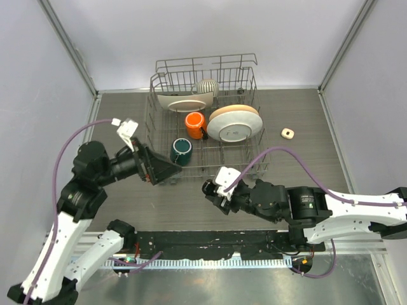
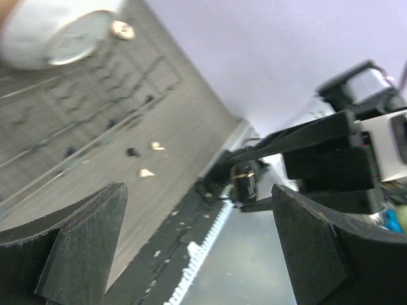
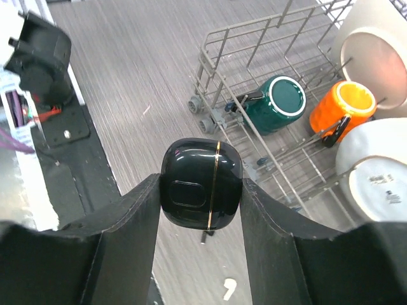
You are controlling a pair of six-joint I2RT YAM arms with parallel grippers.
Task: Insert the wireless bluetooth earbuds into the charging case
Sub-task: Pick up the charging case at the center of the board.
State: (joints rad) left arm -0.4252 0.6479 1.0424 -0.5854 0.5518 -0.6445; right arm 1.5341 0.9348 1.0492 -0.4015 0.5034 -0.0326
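A wire dish rack (image 1: 154, 108) stands at the back middle of the table (image 1: 318, 159). Toward the near edge, the right gripper (image 3: 200, 186) pinches a black charging case (image 3: 191, 171), while the left gripper (image 2: 197, 244) holds its jaws spread wide. Beneath the case, a black earbud (image 3: 204, 236) and a cream-white earbud (image 3: 229, 289) lie loose on the table.
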